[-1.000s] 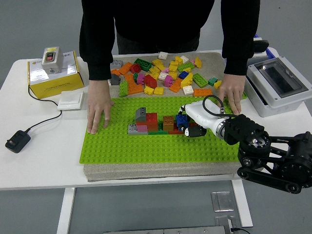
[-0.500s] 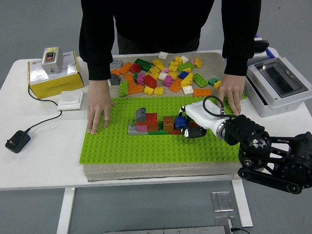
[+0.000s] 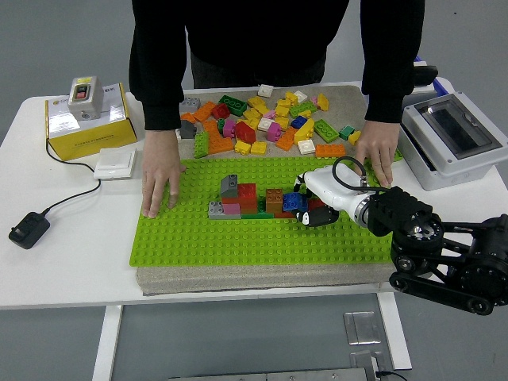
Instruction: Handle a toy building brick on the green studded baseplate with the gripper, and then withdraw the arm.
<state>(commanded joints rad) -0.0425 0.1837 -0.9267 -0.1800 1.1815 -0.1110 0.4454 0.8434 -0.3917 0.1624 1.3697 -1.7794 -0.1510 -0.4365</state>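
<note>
Fingers of the right hand (image 3: 311,208) curl around a blue brick (image 3: 293,201) at the built row's right end on the green baseplate (image 3: 198,238) (a person's hands (image 3: 161,181) pin its edges); handling looks underway, withdrawal remains.

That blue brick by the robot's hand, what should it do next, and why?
Probably press the blue brick straight down. The right hand has its fingers on it at the right end of the brick row, with a person's hands steadying the green baseplate.
</note>
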